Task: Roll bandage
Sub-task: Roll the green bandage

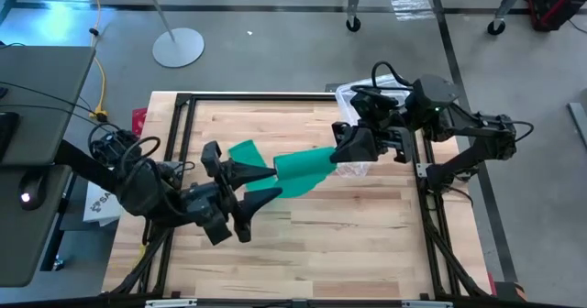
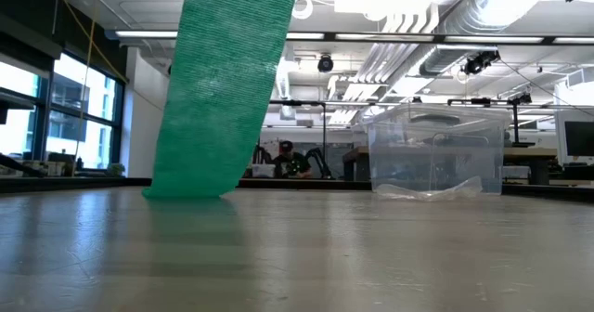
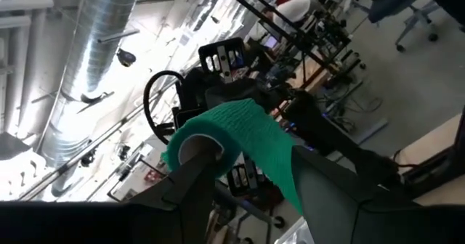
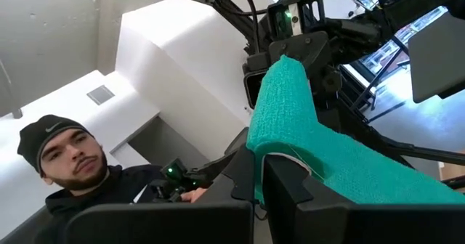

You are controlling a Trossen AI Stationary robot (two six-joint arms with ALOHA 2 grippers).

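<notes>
The left gripper point(image 1: 240, 185), raised over the table's point(image 1: 348, 244) left half, has its fingers point(image 3: 195, 189) clamped on the rolled end of the green bandage point(image 1: 298, 168). From there the roll stretches right to the right gripper point(image 1: 353, 146), whose shut fingers point(image 4: 287, 177) pinch its other end. A strip hangs from the roll, touching the tabletop. Behind the right gripper, at the far right, sits a clear plastic box point(image 2: 436, 149).

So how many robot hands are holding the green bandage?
2. The left gripper holds the rolled end of the bandage over the table's middle. The right gripper pinches the other end of the roll, near the clear box. None seems hidden.
</notes>
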